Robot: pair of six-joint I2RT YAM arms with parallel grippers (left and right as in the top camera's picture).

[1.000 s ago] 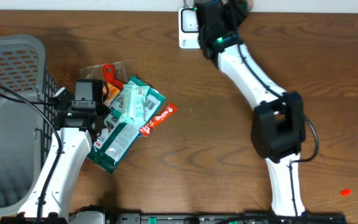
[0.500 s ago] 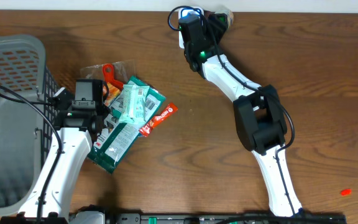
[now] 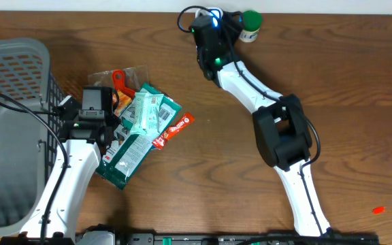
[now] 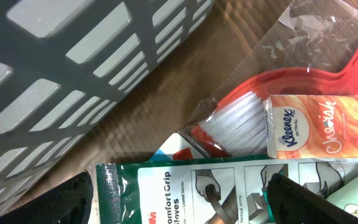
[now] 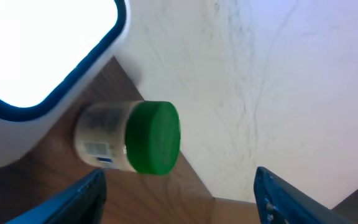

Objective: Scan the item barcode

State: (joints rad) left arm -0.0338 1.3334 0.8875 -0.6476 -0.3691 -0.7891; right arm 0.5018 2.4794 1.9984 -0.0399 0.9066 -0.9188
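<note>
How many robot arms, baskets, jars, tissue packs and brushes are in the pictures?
Robot arms: 2 (left arm, right arm)
Gray basket: 1
Green-lidded jar: 1
Kleenex tissue pack: 1
Red brush: 1
Total: 6

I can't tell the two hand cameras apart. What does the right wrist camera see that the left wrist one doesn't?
Only the right wrist: a green-lidded jar beside a bright white scanner. Only the left wrist: a grey basket, a red brush, a tissue pack and a gloves packet. Both: the brown table.
</note>
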